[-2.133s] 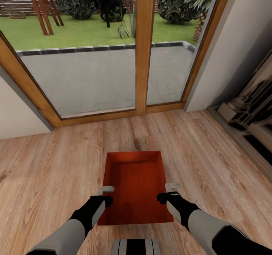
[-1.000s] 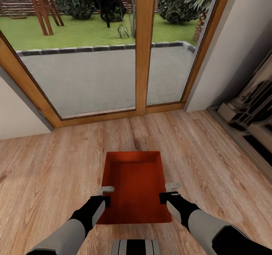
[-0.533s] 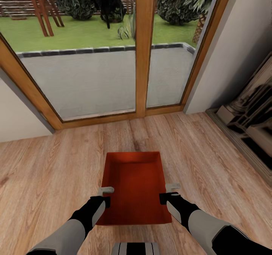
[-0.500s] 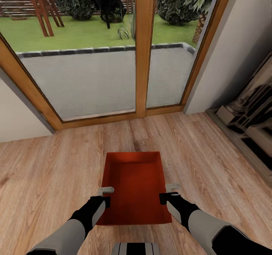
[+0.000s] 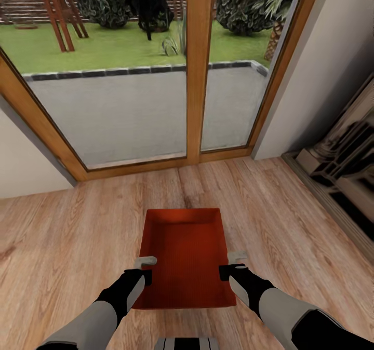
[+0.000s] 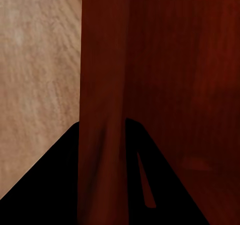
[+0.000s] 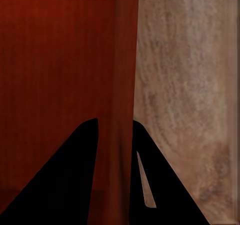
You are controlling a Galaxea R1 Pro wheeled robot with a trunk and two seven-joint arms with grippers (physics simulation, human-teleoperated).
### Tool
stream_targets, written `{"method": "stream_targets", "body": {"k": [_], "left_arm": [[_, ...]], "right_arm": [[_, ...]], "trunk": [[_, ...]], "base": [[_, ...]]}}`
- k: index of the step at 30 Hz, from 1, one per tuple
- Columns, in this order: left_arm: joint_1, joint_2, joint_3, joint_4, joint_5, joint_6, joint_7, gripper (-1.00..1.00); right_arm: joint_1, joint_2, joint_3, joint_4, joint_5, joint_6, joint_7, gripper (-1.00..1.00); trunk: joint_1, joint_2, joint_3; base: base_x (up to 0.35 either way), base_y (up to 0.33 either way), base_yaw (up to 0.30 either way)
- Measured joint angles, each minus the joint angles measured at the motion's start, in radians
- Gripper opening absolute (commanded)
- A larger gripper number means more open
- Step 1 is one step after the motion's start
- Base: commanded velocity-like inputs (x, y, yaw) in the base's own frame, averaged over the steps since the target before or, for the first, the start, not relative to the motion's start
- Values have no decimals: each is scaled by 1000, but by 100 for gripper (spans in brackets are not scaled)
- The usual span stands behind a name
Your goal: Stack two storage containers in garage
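Between each pair of jaws sits one long wall of the red bin (image 5: 184, 256): left gripper (image 5: 145, 276) pinches at 9 o'clock, right gripper (image 5: 225, 271) at 3. It looks light, stiff, perhaps slick; opposite mid-wall grips should balance it above the wood floor (image 5: 67, 236), glass door (image 5: 193, 69) at 12.

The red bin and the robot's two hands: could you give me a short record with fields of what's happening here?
Held thing: red bin, open-top, nothing visible inside
Left gripper: clamped on the bin's left wall
Right gripper: clamped on the bin's right wall
Floor: light wood planks
Ahead: wood-framed glass doors, paved patio and lawn outside
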Motion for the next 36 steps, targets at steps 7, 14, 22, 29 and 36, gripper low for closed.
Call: {"method": "stream_targets", "body": {"k": [7, 14, 22, 29, 36], "left_arm": [[0, -1, 1, 0, 0, 1, 0, -100], [0, 0, 1, 0, 1, 0, 0, -100], [0, 0, 0, 0, 1, 0, 0, -100], [0, -1, 2, 0, -1, 1, 0, -100], [0, -1, 1, 0, 0, 0, 0, -100]], "right_arm": [[0, -1, -1, -2, 2, 3, 1, -100], [0, -1, -3, -3, 5, 4, 1, -100], [0, -1, -2, -3, 4, 4, 1, -100], [0, -1, -3, -3, 5, 4, 1, -100], [0, -1, -3, -3, 5, 4, 1, -100]], "trunk": [[-27, 49, 22], [-54, 98, 44], [-84, 154, 69], [-111, 203, 91], [-138, 252, 113]], "base": [[0, 0, 0], [0, 0, 0], [0, 0, 0], [0, 0, 0], [0, 0, 0]]}}
